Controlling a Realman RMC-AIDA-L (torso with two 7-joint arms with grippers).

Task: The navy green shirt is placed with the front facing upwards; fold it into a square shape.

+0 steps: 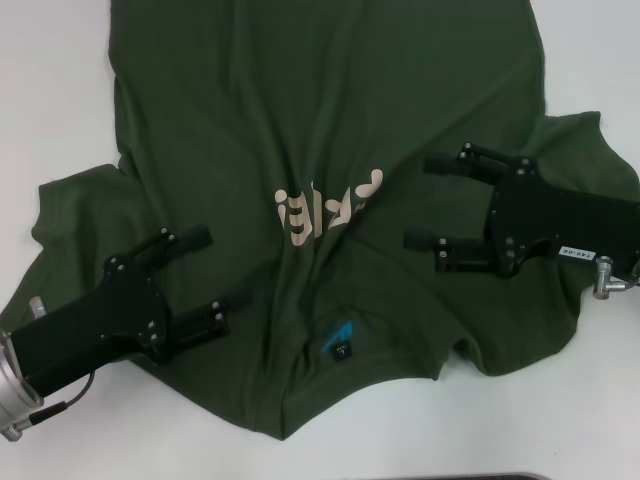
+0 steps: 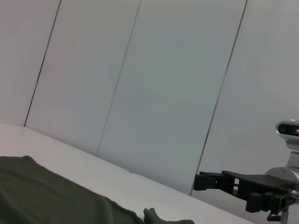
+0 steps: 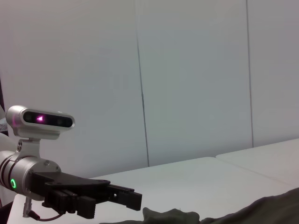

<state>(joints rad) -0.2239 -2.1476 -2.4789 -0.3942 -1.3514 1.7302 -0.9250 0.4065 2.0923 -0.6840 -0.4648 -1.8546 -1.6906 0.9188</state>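
The navy green shirt (image 1: 330, 130) lies spread on the white table, front up. Its beige lettering (image 1: 325, 205) is at the middle and its blue neck label (image 1: 338, 342) sits at the collar on the near side. My left gripper (image 1: 205, 280) is open over the shirt's near left part, beside the left sleeve. Over the right side near the other sleeve, my right gripper (image 1: 422, 200) is open too, fingers pointing toward the lettering. Neither holds cloth. The left wrist view shows the shirt (image 2: 46, 196) and the right gripper (image 2: 210, 182) farther off. The right wrist view shows the left gripper (image 3: 126, 198).
Bare white table (image 1: 60, 90) surrounds the shirt on the left, right and near sides. A dark strip (image 1: 500, 477) runs along the near edge. Grey wall panels (image 2: 154, 84) stand behind the table.
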